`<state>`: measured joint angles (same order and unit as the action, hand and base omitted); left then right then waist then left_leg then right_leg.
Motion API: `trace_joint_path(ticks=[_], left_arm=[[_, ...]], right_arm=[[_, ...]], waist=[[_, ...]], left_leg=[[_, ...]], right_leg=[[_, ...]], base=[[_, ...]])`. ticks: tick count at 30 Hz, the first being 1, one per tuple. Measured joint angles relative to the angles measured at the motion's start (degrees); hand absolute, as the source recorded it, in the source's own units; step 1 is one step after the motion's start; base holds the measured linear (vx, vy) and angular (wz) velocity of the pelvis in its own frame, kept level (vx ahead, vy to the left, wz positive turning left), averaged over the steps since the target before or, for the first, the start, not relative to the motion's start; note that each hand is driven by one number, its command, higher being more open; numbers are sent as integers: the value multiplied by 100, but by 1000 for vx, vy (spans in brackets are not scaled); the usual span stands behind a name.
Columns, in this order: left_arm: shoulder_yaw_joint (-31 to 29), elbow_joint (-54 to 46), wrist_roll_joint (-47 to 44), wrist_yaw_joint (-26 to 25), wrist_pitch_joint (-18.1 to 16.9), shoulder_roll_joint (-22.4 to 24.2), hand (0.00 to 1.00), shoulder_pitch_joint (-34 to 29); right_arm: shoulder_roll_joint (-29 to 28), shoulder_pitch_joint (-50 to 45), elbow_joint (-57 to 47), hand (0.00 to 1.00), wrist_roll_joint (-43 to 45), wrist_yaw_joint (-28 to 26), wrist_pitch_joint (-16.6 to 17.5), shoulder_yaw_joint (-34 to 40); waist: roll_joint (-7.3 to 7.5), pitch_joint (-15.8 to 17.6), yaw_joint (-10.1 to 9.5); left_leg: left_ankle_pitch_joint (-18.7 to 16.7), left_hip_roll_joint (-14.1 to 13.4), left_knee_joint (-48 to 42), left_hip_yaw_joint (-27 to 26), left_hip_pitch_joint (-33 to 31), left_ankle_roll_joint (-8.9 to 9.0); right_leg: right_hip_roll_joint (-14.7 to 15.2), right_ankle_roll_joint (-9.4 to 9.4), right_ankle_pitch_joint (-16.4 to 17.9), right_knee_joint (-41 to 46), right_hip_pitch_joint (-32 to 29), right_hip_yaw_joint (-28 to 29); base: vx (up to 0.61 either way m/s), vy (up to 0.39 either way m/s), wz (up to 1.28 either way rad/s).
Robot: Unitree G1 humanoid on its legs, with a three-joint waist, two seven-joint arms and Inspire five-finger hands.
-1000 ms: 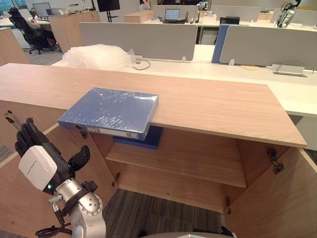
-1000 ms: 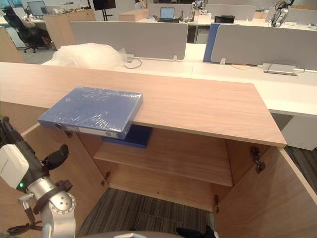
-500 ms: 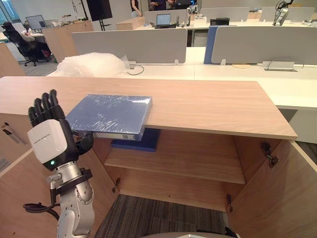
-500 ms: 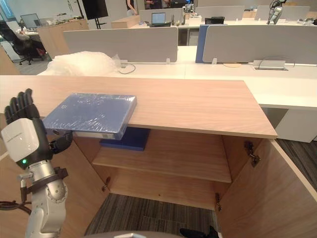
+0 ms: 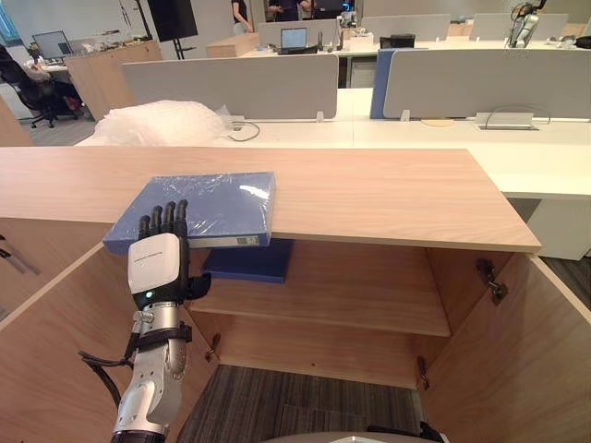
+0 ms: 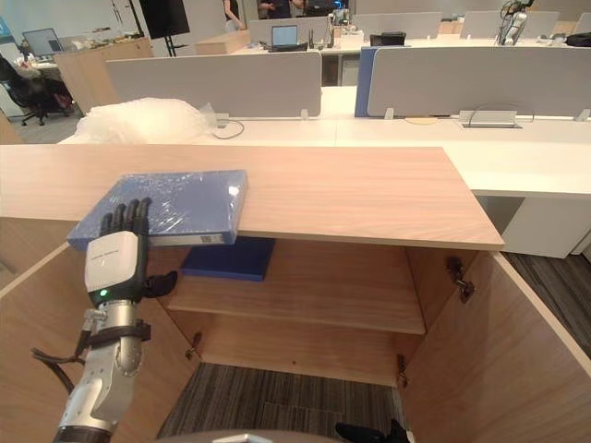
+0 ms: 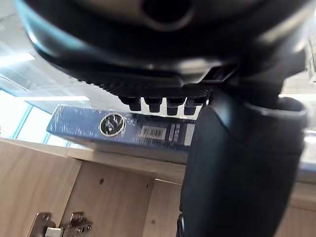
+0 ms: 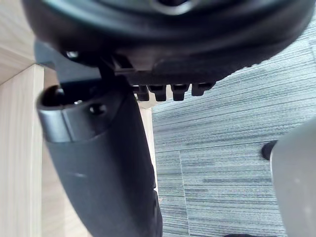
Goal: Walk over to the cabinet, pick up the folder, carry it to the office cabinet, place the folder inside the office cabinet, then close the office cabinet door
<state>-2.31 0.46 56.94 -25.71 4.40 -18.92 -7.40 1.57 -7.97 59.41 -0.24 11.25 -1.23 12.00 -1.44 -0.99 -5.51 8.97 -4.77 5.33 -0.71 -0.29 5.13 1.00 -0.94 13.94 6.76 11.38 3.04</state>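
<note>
A blue folder (image 5: 208, 198) in clear plastic wrap lies flat on the wooden cabinet top (image 5: 388, 194), its labelled spine (image 7: 148, 129) overhanging the front edge. My left hand (image 5: 159, 263) is raised upright just in front of that spine. It is open, with straight fingers reaching up to the folder's front edge; I cannot tell whether they touch it. In the right wrist view my right hand (image 8: 98, 148) hangs low beside the cabinet wall over grey carpet, its fingers relaxed and holding nothing.
Both cabinet doors stand open, the left door (image 5: 55, 341) beside my left arm and the right door (image 5: 545, 369) at the right. A second blue folder (image 5: 249, 260) lies on the inner shelf (image 5: 369, 291). Behind are a bubble wrap heap (image 5: 162, 120) and desks.
My left hand has moved right, to the folder's front edge. The camera has shifted; the folder lies as before.
</note>
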Motion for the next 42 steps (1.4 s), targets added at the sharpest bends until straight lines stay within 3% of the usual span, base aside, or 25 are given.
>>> trace_joint_path(ticks=[7,8,24,36,38,42], left_arm=[[0,58,2,10,-26,-196,100,0],[0,86,4,11,-36,-216,0,0],[130,125,400,-310,-62,-515,0,710],[199,347,556,-376,-63,-633,0,883],[145,119,551,-352,-11,-467,0,796],[-62,-1922,-199,-426,12,809,0,-167]], right_arm=[[-42,30,12,100,-68,-6,-24,46],[-45,44,12,100,-189,-7,-25,54],[-47,123,118,100,-196,-14,-28,51],[-74,179,167,100,-201,-31,-60,94],[-89,177,167,100,-201,-28,-60,102],[-169,177,234,100,-194,50,-92,563]], waist=[[54,65,-2],[51,67,-1],[69,79,36],[96,97,108],[111,99,107],[176,91,104]], left_leg=[[-27,30,0,-11,84,26],[-28,28,1,-12,85,27],[-50,89,3,-22,120,7],[-70,85,4,-48,163,9],[-70,85,3,-47,149,7],[-62,96,-7,-35,8,-2]], right_leg=[[29,-7,3,-36,107,0],[28,-8,4,-39,108,0],[92,-59,32,-46,148,3],[95,-68,27,-48,181,26],[97,-66,25,-48,170,32],[98,-64,14,-24,21,50]], base=[[1,-24,0],[-13,-33,0],[-1,-2,0],[-1,-6,0],[0,0,0],[4,-7,1]])
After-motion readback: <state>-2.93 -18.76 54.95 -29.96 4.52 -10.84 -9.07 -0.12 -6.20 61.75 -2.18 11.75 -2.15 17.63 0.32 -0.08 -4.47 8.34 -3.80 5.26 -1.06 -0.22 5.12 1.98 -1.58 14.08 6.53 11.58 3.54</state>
